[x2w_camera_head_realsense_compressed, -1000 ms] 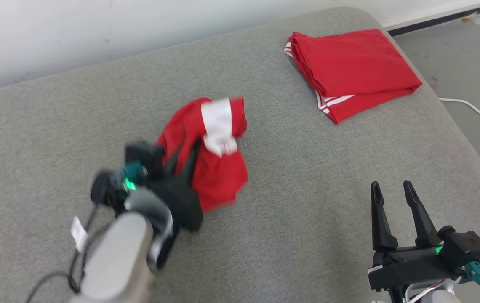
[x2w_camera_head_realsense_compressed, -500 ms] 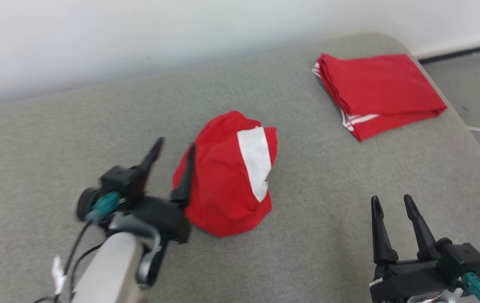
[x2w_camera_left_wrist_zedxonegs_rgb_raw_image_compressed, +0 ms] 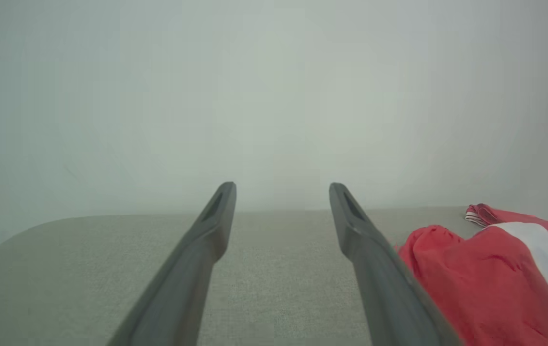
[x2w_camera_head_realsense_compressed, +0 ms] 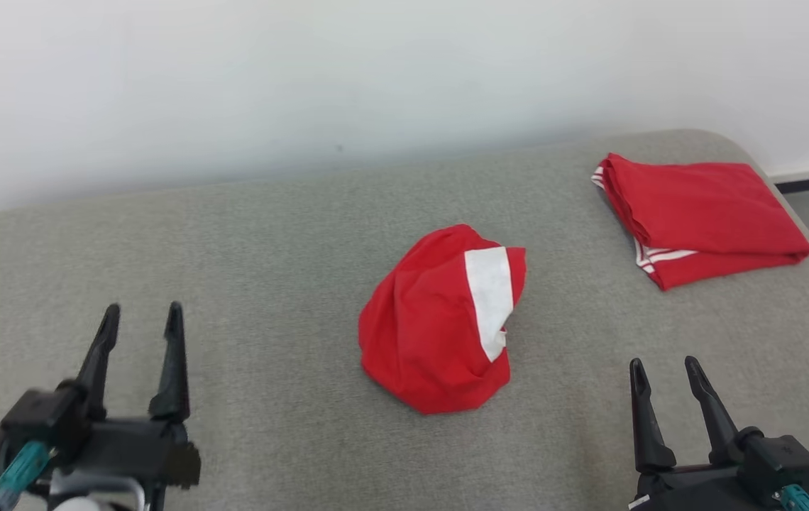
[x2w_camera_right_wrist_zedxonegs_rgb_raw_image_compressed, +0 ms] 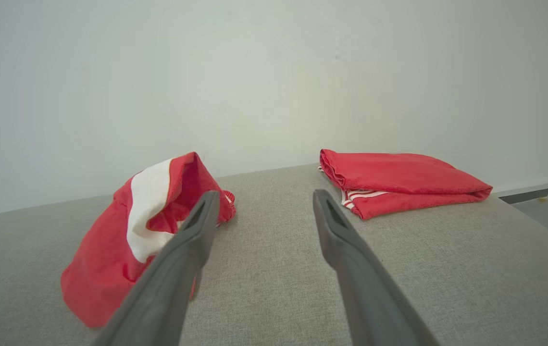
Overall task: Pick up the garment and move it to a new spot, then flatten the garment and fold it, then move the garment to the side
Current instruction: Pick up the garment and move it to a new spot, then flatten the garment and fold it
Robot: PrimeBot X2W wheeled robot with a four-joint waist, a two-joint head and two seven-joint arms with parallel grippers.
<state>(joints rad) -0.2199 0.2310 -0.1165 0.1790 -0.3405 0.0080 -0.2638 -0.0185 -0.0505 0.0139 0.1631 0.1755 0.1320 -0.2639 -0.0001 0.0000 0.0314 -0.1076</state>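
While the left end effector (x2w_camera_head_realsense_compressed: 143,308) and right end effector (x2w_camera_head_realsense_compressed: 663,362) are hovering spread and empty, the crumpled red-and-white cloth garment (x2w_camera_head_realsense_compressed: 426,333) is awaiting flattening, I reckon, each needing an edge to pinch.

Bunched garment (x2w_camera_head_realsense_compressed: 440,326) lies mid-cushion (x2w_camera_head_realsense_compressed: 270,234); folded garment (x2w_camera_head_realsense_compressed: 702,213) at the cushion's far right, well apart. Left gripper (x2w_camera_head_realsense_compressed: 144,308) front left, right gripper (x2w_camera_head_realsense_compressed: 663,362) front right, wall (x2w_camera_head_realsense_compressed: 376,85) behind
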